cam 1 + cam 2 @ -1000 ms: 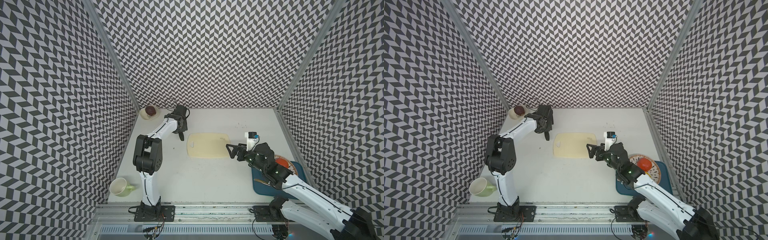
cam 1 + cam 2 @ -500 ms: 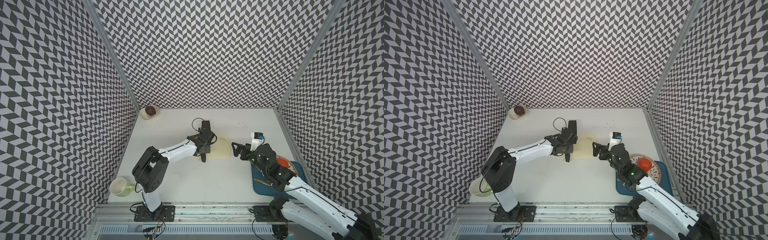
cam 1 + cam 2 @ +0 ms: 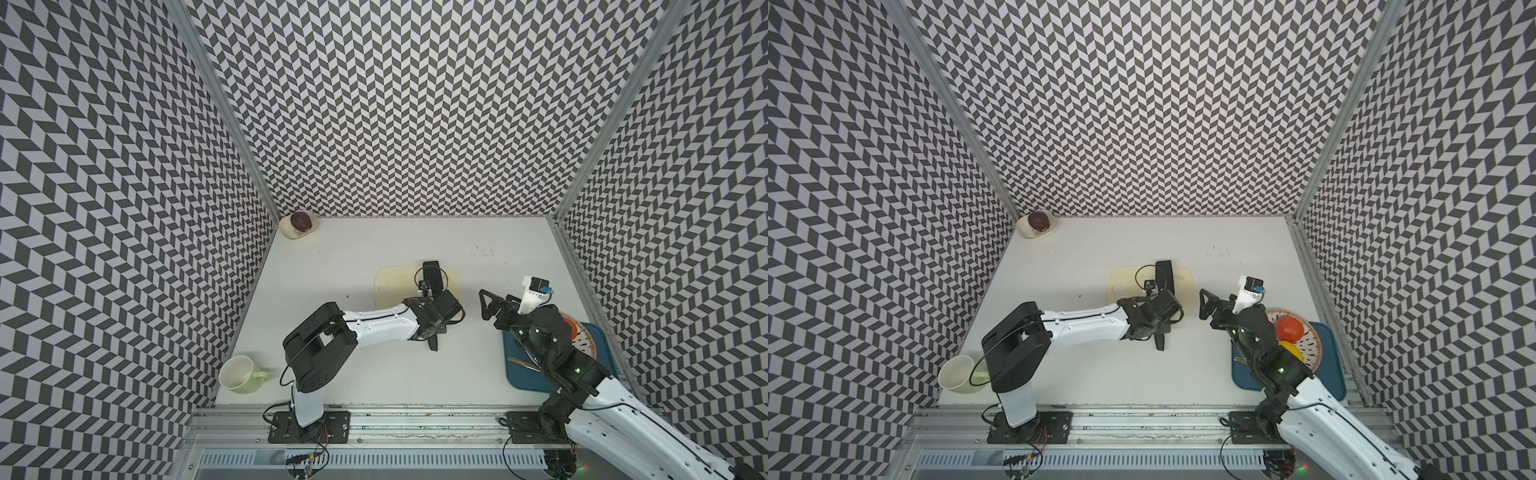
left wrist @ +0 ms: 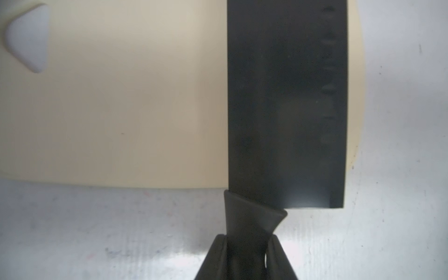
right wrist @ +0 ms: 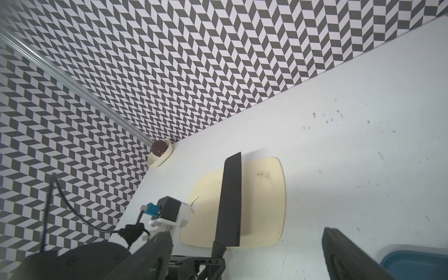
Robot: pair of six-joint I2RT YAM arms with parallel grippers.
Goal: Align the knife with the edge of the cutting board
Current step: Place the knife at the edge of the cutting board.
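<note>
Swinging in from the upper-left corner of the table [image 3: 374, 382], the left arm now reaches mid-frame in both top views and has brought the knife with it. The right arm has shifted only slightly.

The cutting board [image 3: 395, 280] lies at the centre, its long side across the frame. The knife [image 3: 432, 272] hangs with its broad blade over the board's right-hand end, roughly parallel to that short edge. In the left wrist view a thin strip of board shows beyond the blade. Whether the blade touches the board cannot be told.

The left gripper [image 4: 247, 257] is clamped tight on the knife's handle. The right gripper [image 3: 484, 309], just right of the board, stands wide apart and empty.

The carry looks done. What is left is the final squaring against the edge, the set-down and the release.
</note>
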